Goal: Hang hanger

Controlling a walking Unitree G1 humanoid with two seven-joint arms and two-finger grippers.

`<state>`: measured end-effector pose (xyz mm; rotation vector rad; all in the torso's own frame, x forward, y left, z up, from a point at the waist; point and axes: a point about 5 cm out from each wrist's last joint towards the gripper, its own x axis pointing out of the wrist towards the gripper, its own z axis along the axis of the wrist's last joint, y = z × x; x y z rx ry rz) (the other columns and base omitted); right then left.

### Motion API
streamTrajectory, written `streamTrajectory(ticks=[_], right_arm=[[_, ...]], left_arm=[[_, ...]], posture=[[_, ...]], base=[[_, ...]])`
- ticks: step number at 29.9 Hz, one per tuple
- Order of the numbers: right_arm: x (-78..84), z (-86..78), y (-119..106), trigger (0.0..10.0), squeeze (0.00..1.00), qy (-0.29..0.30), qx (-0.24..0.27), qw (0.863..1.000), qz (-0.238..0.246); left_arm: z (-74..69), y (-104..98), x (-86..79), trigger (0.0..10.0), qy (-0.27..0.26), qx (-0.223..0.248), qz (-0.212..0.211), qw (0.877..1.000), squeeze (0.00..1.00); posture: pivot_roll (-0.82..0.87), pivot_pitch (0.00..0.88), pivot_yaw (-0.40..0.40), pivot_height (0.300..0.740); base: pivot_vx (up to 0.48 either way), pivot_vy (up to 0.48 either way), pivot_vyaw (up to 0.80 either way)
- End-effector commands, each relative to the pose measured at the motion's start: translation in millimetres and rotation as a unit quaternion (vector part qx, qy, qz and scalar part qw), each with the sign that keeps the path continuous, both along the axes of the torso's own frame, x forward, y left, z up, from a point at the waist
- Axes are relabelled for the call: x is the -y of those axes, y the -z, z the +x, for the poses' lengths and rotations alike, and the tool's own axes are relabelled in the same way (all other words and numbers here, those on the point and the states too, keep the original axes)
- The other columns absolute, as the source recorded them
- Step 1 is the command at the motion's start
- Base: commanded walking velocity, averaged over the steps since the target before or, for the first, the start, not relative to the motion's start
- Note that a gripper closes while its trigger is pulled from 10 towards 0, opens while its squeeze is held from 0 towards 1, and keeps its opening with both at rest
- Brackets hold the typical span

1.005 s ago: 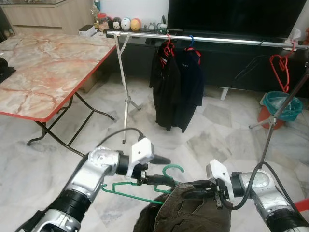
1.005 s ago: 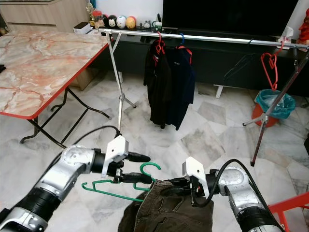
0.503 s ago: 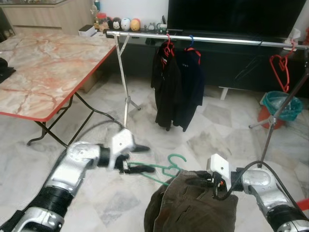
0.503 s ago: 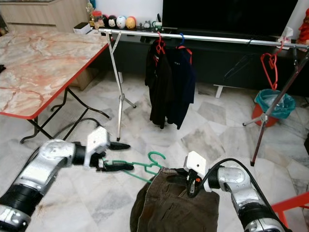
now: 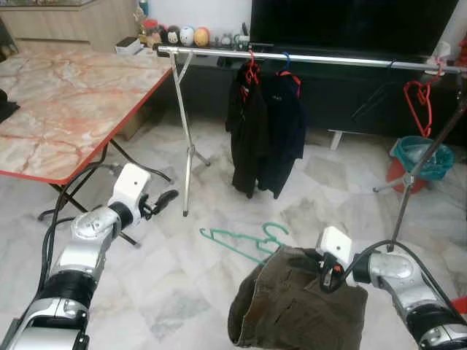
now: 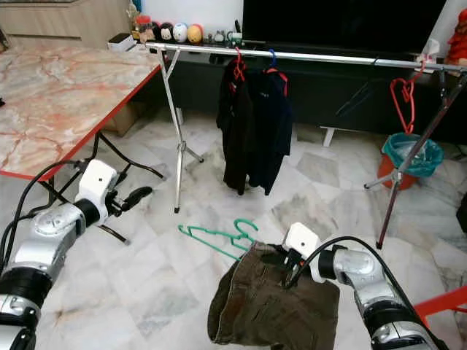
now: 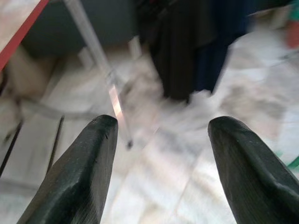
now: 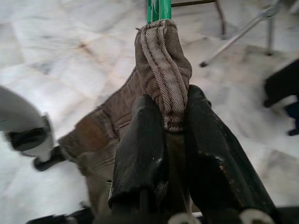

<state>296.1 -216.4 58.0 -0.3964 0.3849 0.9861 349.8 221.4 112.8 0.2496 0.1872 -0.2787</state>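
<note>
**A:** Why's the brown garment (image 5: 292, 306) bunched at lower right?

**B:** The right tool (image 8: 163, 135) is clamped on its waistband, so the green hanger (image 5: 244, 240) dangles mid-frame, well below the rail (image 5: 306, 57). The left tool (image 7: 161, 154) is spread wide and holding nothing.

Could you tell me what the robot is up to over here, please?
It is getting a garment onto a rail. The right pincer is shut on brown trousers threaded on a green hanger, held low over the marble floor. The left pincer is open and holds nothing, out toward the folding table. Ahead, the clothes rail already carries two dark jackets and a red hanger.
</note>
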Motion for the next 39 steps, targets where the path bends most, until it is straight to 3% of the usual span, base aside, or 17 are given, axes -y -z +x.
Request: streamTrajectory(ticks=[1, 2, 3, 6, 7, 10, 13, 17, 26, 30, 33, 39], right_arm=[[1.3, 10.4, -12.5, 0.0, 0.00, 0.018, 0.042, 0.999, -0.004], [2.6, 13.5, -12.9, 1.8, 0.00, 0.038, 0.049, 0.998, -0.010], [2.9, 14.7, -13.4, 10.0, 0.00, 0.047, 0.052, 0.998, -0.007], [2.0, 15.4, -14.3, 10.0, 0.00, 0.050, 0.056, 0.997, -0.001], [-0.6, 15.1, -15.2, 10.0, 0.00, 0.041, 0.055, 0.998, 0.010], [-4.8, 14.2, -17.9, 10.0, 0.00, 0.023, 0.061, 0.997, 0.027], [-12.5, 10.6, -23.6, 10.0, 0.00, -0.021, 0.045, 0.995, 0.082], [-16.5, 3.5, -26.4, 10.0, 0.00, -0.069, 0.028, 0.991, 0.108], [-11.0, 1.7, -31.7, 10.0, 0.00, -0.083, 0.031, 0.990, 0.108], [-8.9, 11.4, -43.3, 10.0, 0.00, -0.049, 0.071, 0.991, 0.106], [-8.7, 25.3, -52.9, 10.0, 0.00, 0.009, 0.113, 0.987, 0.109], [-16.2, 29.3, -60.1, 10.0, 0.00, 0.005, 0.131, 0.983, 0.127]], left_arm=[[0.3, 7.7, -4.7, 10.0, -0.039, -0.026, -0.005, 0.999, 0.00], [-2.4, 18.0, -1.7, 10.0, -0.038, -0.054, -0.005, 0.998, 0.00], [-5.4, 26.4, 2.6, 10.0, -0.031, -0.076, -0.012, 0.997, 0.00], [-8.2, 33.8, 8.2, 10.0, -0.021, -0.095, -0.027, 0.995, 0.00], [-11.8, 42.9, 17.8, 10.0, 0.002, -0.125, -0.057, 0.991, 0.00], [-16.6, 52.9, 30.5, 10.0, 0.039, -0.158, -0.076, 0.984, 0.00], [-21.5, 60.4, 47.2, 10.0, 0.082, -0.193, -0.114, 0.971, 0.00], [-24.2, 62.7, 55.6, 10.0, 0.109, -0.210, -0.136, 0.962, 0.00], [-33.3, 75.2, 61.3, 10.0, 0.128, -0.256, -0.140, 0.948, 0.00], [-43.4, 86.1, 63.7, 10.0, 0.149, -0.293, -0.131, 0.935, 0.00], [-54.0, 95.0, 68.4, 10.0, 0.199, -0.324, -0.110, 0.919, 0.00], [-60.4, 99.8, 72.4, 10.0, 0.224, -0.347, -0.112, 0.904, 0.00]], posture=[[0.09, 0.000, -0.017, 0.740], [0.09, 0.000, -0.016, 0.740], [0.09, 0.000, -0.015, 0.740], [0.09, 0.000, -0.014, 0.740], [0.09, 0.000, -0.012, 0.740], [0.09, 0.000, -0.009, 0.740], [0.09, 0.000, -0.007, 0.740], [0.09, 0.000, -0.007, 0.740], [0.08, 0.000, -0.003, 0.740], [0.08, 0.000, -0.003, 0.740], [0.08, 0.000, -0.002, 0.740], [0.09, 0.000, 0.000, 0.740]], base=[[0.000, 0.000, 0.00], [0.000, 0.000, 0.00], [0.000, 0.000, 0.00], [0.000, 0.000, 0.00], [0.000, 0.000, 0.00], [0.000, 0.000, 0.00], [0.000, 0.000, 0.00], [0.000, 0.000, 0.00], [0.000, 0.000, 0.00], [0.000, 0.000, 0.00], [0.000, 0.000, 0.00], [0.000, 0.000, 0.00]])
